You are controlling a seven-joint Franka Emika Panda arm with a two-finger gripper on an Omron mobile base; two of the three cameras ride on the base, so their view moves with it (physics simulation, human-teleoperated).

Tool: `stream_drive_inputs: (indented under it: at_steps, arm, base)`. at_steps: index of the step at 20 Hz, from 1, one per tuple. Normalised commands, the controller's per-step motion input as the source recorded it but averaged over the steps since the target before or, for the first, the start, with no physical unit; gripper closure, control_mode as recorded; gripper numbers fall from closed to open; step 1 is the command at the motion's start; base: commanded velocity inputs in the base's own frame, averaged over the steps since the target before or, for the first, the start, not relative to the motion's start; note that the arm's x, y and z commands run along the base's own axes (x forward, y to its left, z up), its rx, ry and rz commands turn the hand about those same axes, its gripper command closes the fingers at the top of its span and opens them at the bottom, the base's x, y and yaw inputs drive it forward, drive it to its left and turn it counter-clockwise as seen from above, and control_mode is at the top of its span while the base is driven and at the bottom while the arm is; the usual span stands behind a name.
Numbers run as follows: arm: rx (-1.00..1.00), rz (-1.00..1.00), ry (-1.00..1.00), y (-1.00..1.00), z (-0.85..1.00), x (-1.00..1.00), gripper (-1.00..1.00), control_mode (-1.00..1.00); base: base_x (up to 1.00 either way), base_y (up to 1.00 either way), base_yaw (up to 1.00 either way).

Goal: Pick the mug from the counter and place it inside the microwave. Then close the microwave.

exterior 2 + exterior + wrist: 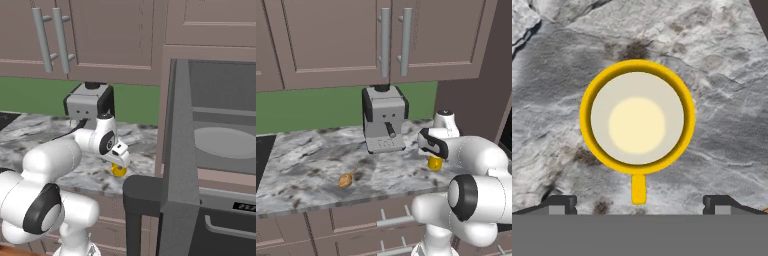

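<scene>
My hand (638, 205) is open wide, its 2 fingertips (561, 204) apart and holding nothing. It hangs straight above the mug (637, 118), which stands upright on the table (306, 155), near the front edge and the right end, handle toward me. So I judge the pick is not yet done. The microwave (220, 140) stands with its door (172, 165) swung open, inside bare. Grasping, placing and closing are all left.
</scene>
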Motion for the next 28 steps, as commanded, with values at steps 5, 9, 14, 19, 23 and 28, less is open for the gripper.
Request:
stream_drive_inputs:
  at_steps: [5,9,14,19,23,28]
  arm:
    - [0.00,0.01,0.00,0.00,-0.04,0.00,-1.00,-1.00]
    - [0.00,0.02,0.00,0.00,-0.07,0.00,-1.00,-1.00]
    - [0.00,0.02,0.00,0.00,-0.10,0.00,-1.00,-1.00]
    - [0.00,0.01,0.00,0.00,-0.11,0.00,-1.00,-1.00]
    - [0.00,0.01,0.00,-0.01,-0.21,0.00,-1.00,-1.00]
    - [0.00,0.00,0.00,-0.04,-0.21,0.00,-1.00,-1.00]
  base:
    - [0.00,0.00,0.00]
    - [0.00,0.00,0.00]
    - [0.00,0.00,0.00]
    - [0.00,0.00,0.00]
    - [0.00,0.00,0.00]
    - [0.00,0.00,0.00]
